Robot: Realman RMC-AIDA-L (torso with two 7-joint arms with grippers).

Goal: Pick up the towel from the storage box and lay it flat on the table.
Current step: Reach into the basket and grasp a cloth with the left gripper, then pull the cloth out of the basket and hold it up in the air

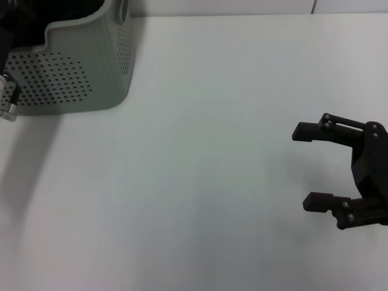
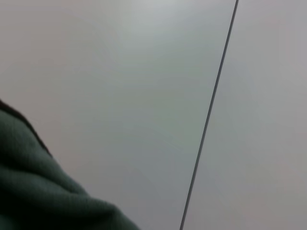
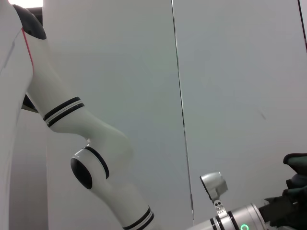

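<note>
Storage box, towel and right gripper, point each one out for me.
storage box (image 1: 91,73): head view, on its dotted front wall.
towel (image 2: 33,191): left wrist view, on its dark green face.
right gripper (image 1: 310,166): head view, midway between its open fingertips.

A lab: bare white table (image 1: 212,151), plain panelled wall (image 3: 230,72), robot arm (image 3: 96,158).

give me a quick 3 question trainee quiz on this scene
1. True or false: the right tool is open above the table.
2. Which side of the head view holds the storage box? A) robot's left B) robot's right
3. What colour is the towel face seen in the left wrist view?

Key: 1 true; 2 A; 3 dark green.
</note>
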